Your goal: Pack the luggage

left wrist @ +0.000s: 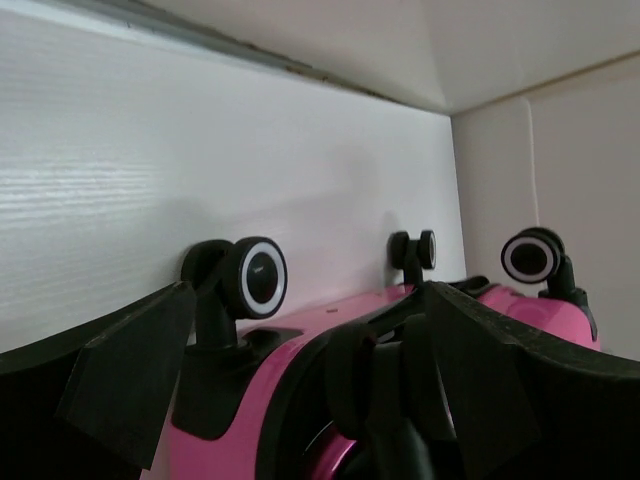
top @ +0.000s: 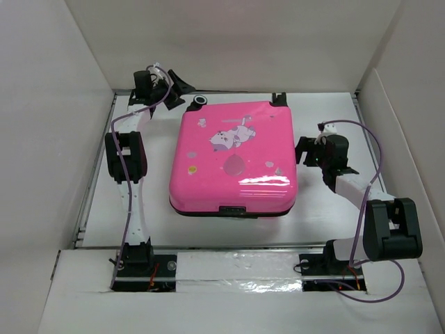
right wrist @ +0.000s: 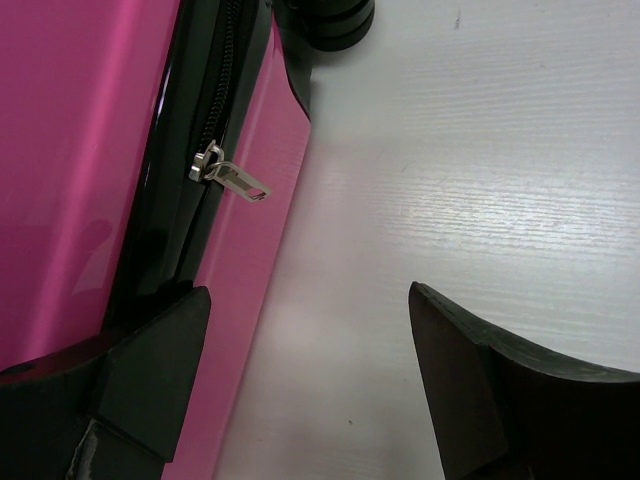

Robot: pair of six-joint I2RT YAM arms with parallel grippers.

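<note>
The luggage (top: 233,160) is a bright pink suitcase with a cartoon animal print. It lies flat and closed in the middle of the white table. My left gripper (top: 178,92) is open at its back left corner, next to a black-and-white wheel (top: 199,101). In the left wrist view its fingers (left wrist: 130,365) straddle the pink shell (left wrist: 270,400) and black zipper trim, below three wheels (left wrist: 255,277). My right gripper (top: 305,152) is open beside the suitcase's right side. In the right wrist view (right wrist: 310,370) a silver zipper pull (right wrist: 235,180) hangs from the black zipper just ahead of the left finger.
White walls (top: 229,42) enclose the table at the back and both sides. A raised white ledge (top: 229,268) runs along the near edge between the arm bases. A black wheel (right wrist: 330,20) shows at the top of the right wrist view.
</note>
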